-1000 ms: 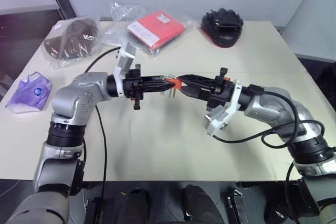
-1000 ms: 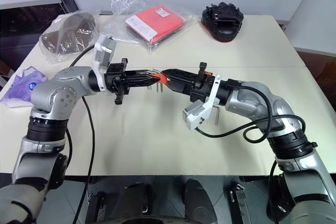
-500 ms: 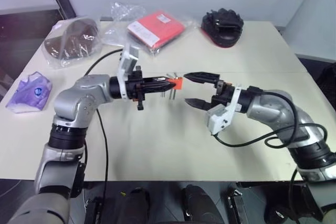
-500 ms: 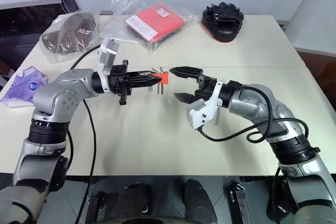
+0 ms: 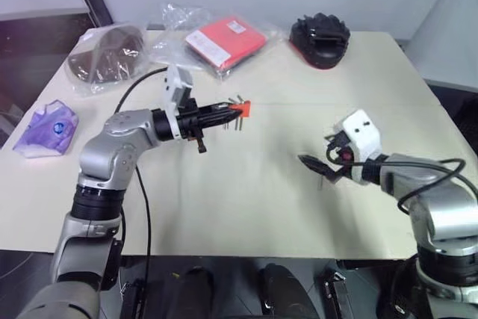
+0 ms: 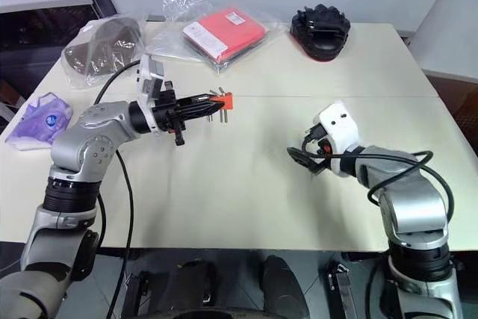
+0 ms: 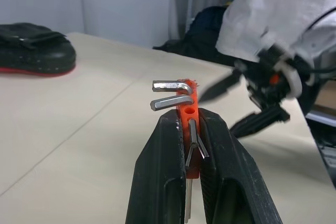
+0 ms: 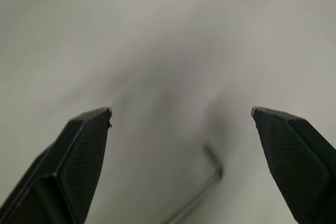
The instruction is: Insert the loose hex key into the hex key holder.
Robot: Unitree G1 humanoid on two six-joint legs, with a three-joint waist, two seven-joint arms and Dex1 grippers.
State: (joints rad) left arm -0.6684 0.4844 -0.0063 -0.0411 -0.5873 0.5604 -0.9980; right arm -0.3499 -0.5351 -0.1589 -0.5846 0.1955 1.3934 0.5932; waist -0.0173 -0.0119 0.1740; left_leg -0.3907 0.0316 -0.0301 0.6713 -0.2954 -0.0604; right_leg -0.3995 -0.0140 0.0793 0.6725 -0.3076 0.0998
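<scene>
Gone from beside the small orange-red plastic hex key holder [image 7: 189,113] since a second ago: right tool [image 8: 181,111], swung down and off to the right, now low over the pale beige worktop [image 5: 246,207] and well apart from the holder. Two black fingers spread wide, gripping nothing, touching nothing. Between them in the right wrist view, flat on the worktop, the thin L-shaped dark grey loose hex key [image 8: 205,192], blurred. Left tool [image 5: 230,110] much where it was, raised above the worktop and pointing level toward the right, fingers clamped tight on the holder's orange body. Short grey metal keys sticking out of the block, two bent ones at its far end. Along the worktop's far edge, well clear of both tools: flat red packet in clear plastic [image 5: 224,39], black padded item with a red rim [image 5: 320,33], brown rounded object in a clear bag [image 5: 101,50]. Near the left edge, a purple item in a clear bag [image 5: 48,125].
</scene>
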